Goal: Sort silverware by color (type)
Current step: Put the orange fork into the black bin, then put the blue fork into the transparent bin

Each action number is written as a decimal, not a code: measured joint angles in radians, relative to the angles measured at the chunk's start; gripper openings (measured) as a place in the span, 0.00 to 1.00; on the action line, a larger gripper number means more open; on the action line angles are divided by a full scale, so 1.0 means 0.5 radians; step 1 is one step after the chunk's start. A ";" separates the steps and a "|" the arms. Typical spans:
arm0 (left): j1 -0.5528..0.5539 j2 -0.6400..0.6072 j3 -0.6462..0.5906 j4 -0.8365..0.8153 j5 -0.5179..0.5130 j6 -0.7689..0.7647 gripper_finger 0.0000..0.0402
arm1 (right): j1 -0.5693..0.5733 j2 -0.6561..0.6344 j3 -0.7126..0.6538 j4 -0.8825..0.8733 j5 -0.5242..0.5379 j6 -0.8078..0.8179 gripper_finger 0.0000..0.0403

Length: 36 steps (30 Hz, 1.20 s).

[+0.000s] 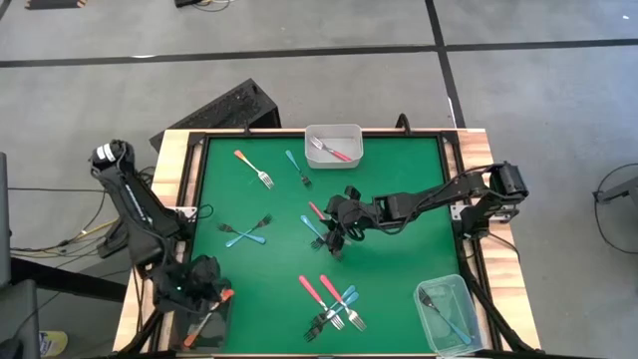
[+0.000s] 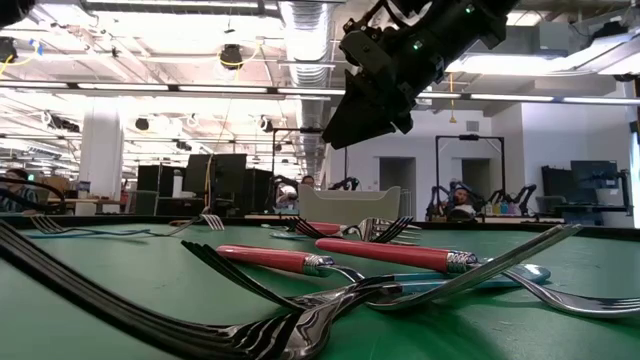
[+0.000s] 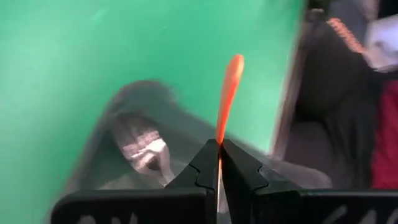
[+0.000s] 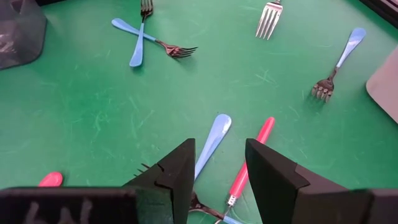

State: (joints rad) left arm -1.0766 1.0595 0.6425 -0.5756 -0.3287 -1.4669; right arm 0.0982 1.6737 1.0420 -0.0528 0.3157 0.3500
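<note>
My left gripper (image 1: 211,297) is at the table's near left corner, over a clear tub (image 1: 204,321), shut on an orange-handled fork (image 1: 223,296). My right gripper (image 4: 217,171) hovers open over the middle of the mat, above a blue-handled fork (image 4: 213,140) and a red-handled fork (image 4: 252,163) that lie flat side by side. More silverware lies flat on the green mat: an orange fork (image 1: 253,168), a blue fork (image 1: 297,168), two crossed blue forks (image 1: 244,234) and a red-and-blue cluster (image 1: 334,304). My left gripper pinches the orange fork between its two fingertips, at the lower part of the orange handle (image 3: 219,140). The handle's free end (image 3: 234,65) sticks out past the fingertips. The fingers slant down over the tub; the tine end is hidden behind them.
A white tub (image 1: 334,145) at the far middle holds a red fork. Another clear tub (image 1: 449,309) at the near right corner holds a blue fork. A raised dark frame (image 1: 194,179) borders the mat.
</note>
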 joint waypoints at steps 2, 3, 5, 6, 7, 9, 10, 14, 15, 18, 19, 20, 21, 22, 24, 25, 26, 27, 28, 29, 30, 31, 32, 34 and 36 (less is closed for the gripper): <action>-0.048 -0.002 0.000 -0.109 0.014 -0.146 0.00 | 0.000 0.000 0.000 0.000 0.000 0.001 0.41; -0.076 0.007 0.000 -0.167 0.014 -0.251 0.00 | 0.000 0.000 0.000 -0.001 0.000 0.001 0.41; -0.129 0.025 -0.012 -0.273 0.028 -0.500 0.00 | 0.000 0.000 0.000 -0.001 0.000 0.011 0.41; -0.147 0.033 -0.032 -0.285 0.046 -0.595 0.00 | 0.000 0.000 0.000 -0.001 0.000 0.026 0.41; -0.160 0.044 -0.052 -0.273 0.065 -0.663 0.00 | 0.000 0.000 0.000 0.000 0.000 0.029 0.41; -0.182 0.049 -0.095 -0.244 0.073 -0.745 0.00 | -0.001 0.000 0.000 -0.001 0.000 0.031 0.41; -0.188 0.049 -0.110 -0.237 0.066 -0.782 0.00 | -0.001 0.000 0.000 0.000 -0.001 0.032 0.41; -0.181 0.048 -0.119 -0.334 -0.003 -0.867 0.06 | -0.001 0.000 0.000 -0.001 -0.003 0.032 0.41; -0.176 0.045 -0.119 -0.383 -0.020 -0.909 0.08 | -0.001 0.000 0.000 -0.001 -0.003 0.032 0.41; -0.152 0.040 -0.119 -0.559 -0.002 -1.050 0.17 | -0.001 0.000 0.000 -0.001 -0.002 0.033 0.41; -0.146 0.038 -0.119 -0.596 0.041 -1.066 0.20 | -0.001 0.000 0.000 -0.001 -0.002 0.033 0.41; -0.140 0.038 -0.119 -0.615 0.084 -1.064 0.23 | -0.001 0.000 0.000 -0.001 -0.002 0.033 0.41; -0.135 0.038 -0.119 -0.627 0.126 -1.063 0.26 | -0.001 0.000 0.000 -0.002 -0.002 0.033 0.41; -0.127 0.032 -0.119 -0.633 0.163 -1.068 0.29 | -0.001 0.000 0.000 -0.007 -0.002 0.031 0.41; -0.120 -0.001 -0.111 -0.637 0.238 -1.068 0.34 | -0.001 0.000 0.001 -0.052 -0.003 0.016 0.41; -0.120 -0.022 -0.092 -0.643 0.273 -1.059 0.36 | -0.001 -0.008 0.008 -0.110 -0.003 0.004 0.41; -0.121 -0.046 -0.068 -0.647 0.284 -1.054 0.38 | -0.007 -0.027 0.015 -0.178 -0.003 0.002 0.41; -0.126 -0.072 -0.039 -0.645 0.281 -1.051 0.39 | -0.010 -0.039 0.027 -0.237 -0.003 0.002 0.41; -0.127 -0.103 -0.010 -0.637 0.276 -1.049 0.41 | -0.018 -0.047 0.046 -0.256 -0.003 0.002 0.41; -0.128 -0.129 0.018 -0.629 0.260 -1.029 0.42 | -0.021 -0.061 0.058 -0.254 -0.003 0.001 0.41; -0.129 -0.148 0.044 -0.631 0.228 -1.008 0.43 | -0.021 -0.078 0.057 -0.276 -0.004 0.001 0.41; -0.129 -0.162 0.069 -0.636 0.189 -0.978 0.44 | -0.021 -0.088 0.053 -0.299 -0.004 -0.002 0.41; -0.129 -0.177 0.092 -0.643 0.146 -0.947 0.45 | -0.021 -0.089 0.053 -0.293 -0.004 -0.014 0.41; -0.116 -0.209 0.127 -0.685 0.025 -0.875 0.45 | -0.020 -0.089 0.054 -0.307 -0.004 -0.015 0.41; -0.080 -0.234 0.149 -0.743 -0.158 -0.790 0.45 | -0.020 -0.089 0.053 -0.322 -0.004 -0.011 0.41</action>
State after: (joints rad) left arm -1.1167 0.9424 0.7168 -0.9472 -0.4078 -1.8621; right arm 0.0883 1.6295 1.0683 -0.2141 0.3138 0.3442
